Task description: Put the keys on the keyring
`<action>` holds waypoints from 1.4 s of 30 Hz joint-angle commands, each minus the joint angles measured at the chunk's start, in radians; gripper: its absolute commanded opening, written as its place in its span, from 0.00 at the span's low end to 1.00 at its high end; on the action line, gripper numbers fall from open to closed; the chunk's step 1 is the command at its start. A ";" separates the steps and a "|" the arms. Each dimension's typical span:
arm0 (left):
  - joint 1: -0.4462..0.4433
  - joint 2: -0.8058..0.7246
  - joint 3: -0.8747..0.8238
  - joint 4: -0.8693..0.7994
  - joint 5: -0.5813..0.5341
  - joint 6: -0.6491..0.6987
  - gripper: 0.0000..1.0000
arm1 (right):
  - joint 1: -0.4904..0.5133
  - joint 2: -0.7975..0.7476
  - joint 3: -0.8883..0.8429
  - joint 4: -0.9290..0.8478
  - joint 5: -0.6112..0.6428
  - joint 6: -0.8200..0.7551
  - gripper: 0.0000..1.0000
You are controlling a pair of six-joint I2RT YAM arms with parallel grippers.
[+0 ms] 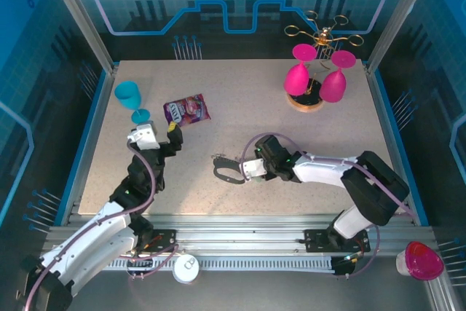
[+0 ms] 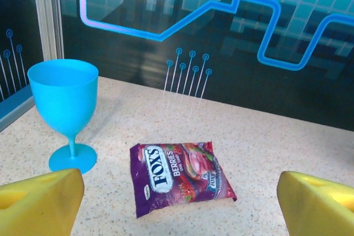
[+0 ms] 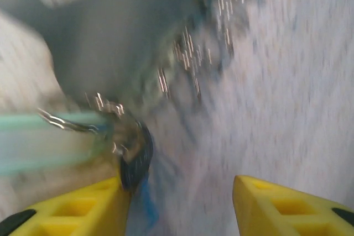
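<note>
Two sets of jaws are accounted for. The right gripper (image 3: pixel 178 194) has its jaws apart with open counter between them. The dark strap of the keyring (image 3: pixel 136 158) lies against the inner tip of the left-hand finger, beside it rather than clamped. The left gripper (image 2: pixel 178 192) stands with its jaws wide apart and nothing between them.

Location: from above, the keyring (image 1: pixel 227 174) lies flat on the counter (image 1: pixel 291 132) near mid-front, just off the right gripper (image 1: pixel 246 170). In the right wrist view, a pale teal streak with silvery metal just beyond the strap is judged to be the keys (image 3: pixel 38 131). Motion blur prevents telling whether they are threaded on or merely touching.

Progress: completion cannot be confirmed. Neither gripper holds anything, so threading, or at least verification, is judged outstanding.

Surroundings: a snack packet (image 2: pixel 180 175) and a blue goblet (image 2: pixel 63 103) sit ahead of the left gripper (image 1: pixel 166 136), well apart from the keyring. A gold wire rack (image 1: pixel 320 34) with pink glasses (image 1: pixel 298 78) occupies the far right corner. None obstructs the work area.
</note>
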 commanded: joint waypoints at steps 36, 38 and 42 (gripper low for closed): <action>0.435 0.880 -0.063 0.795 0.553 0.223 0.99 | -0.733 0.007 -0.316 0.985 -0.371 1.165 0.69; 0.434 0.901 -0.038 0.781 0.441 0.195 0.99 | -0.735 0.008 -0.318 0.990 -0.354 1.172 0.70; 0.436 0.892 0.012 0.673 0.463 0.190 0.99 | -0.735 0.006 -0.317 0.984 -0.350 1.170 0.74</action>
